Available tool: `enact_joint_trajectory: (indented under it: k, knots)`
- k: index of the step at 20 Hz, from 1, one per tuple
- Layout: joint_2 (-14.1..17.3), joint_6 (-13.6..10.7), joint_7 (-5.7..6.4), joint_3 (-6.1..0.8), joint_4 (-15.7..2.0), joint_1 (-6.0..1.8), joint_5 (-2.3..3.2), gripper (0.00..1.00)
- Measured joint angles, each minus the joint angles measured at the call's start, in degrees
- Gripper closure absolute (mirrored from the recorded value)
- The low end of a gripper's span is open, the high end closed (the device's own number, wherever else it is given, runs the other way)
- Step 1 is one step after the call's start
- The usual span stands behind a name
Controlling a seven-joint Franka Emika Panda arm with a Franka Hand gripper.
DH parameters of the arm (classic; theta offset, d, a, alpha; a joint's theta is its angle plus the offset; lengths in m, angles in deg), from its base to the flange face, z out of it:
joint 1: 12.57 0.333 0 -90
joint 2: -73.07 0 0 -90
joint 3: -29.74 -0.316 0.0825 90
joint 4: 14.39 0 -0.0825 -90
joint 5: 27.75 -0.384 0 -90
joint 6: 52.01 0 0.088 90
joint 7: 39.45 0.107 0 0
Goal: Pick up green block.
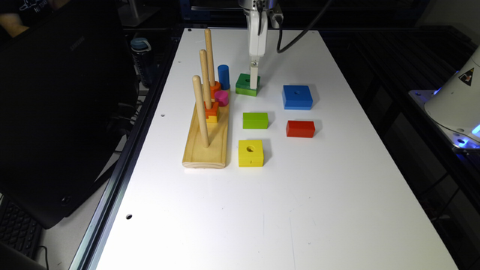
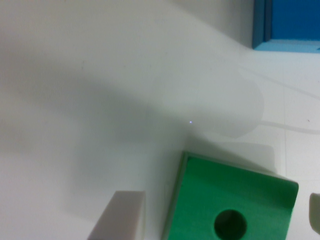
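1. Nearest the camera in the exterior view, the white table (image 1: 285,210) lies bare up to the yellow block (image 1: 251,153), which has a round hole in its top.
2. Just beyond it lie the solid lime-green block (image 1: 255,120) and the red block (image 1: 300,128), side by side and apart.
3. On the exterior view's left, a wooden peg base (image 1: 206,144) carries three upright pegs with small orange, yellow and pink pieces around them.
4. Farther back sits the blue block (image 1: 297,97).
5. The green block (image 1: 245,84) rests on the table near the far pegs, beside a blue cylinder (image 1: 223,76).
6. The gripper (image 1: 254,77) is lowered over that block; in the wrist view its pale fingers (image 2: 120,217) stand on either side of the block (image 2: 230,200), spread wider than it and not pressing on it.
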Motion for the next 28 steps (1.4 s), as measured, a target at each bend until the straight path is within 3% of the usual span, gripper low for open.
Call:
enact_joint_trajectory:
  k: [28]
  knots:
    - [2.0,0.9,0.20,0.06,-1.07,0.15,0.30,0.00]
